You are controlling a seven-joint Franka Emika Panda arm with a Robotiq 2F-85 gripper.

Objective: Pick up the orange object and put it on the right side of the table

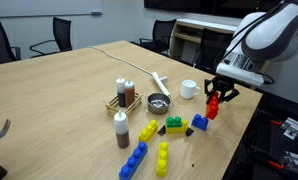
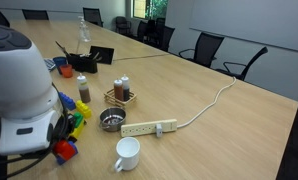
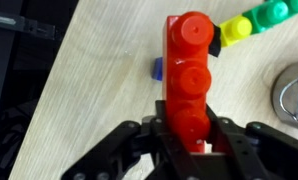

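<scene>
Pincer (image 3: 189,138) clamped on red-orange studded block (image 3: 189,70), held above surface (image 3: 99,80). Likely next: carry right, lower, release.

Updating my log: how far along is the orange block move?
Done: the gripper is shut on the orange object, which looks lifted off the table. In hand: holding it near the blue block. Left: setting it down on the right side and releasing.

The orange object (image 3: 192,80) is glossy red-orange, centre of the wrist view; the tool (image 3: 192,136) beneath it is black. The tabletop (image 3: 99,90) is pale tan, faintly grained. Upper right lie a yellow block (image 3: 232,33) and a green block (image 3: 274,14); just left of centre is a small blue block (image 3: 158,68).
</scene>
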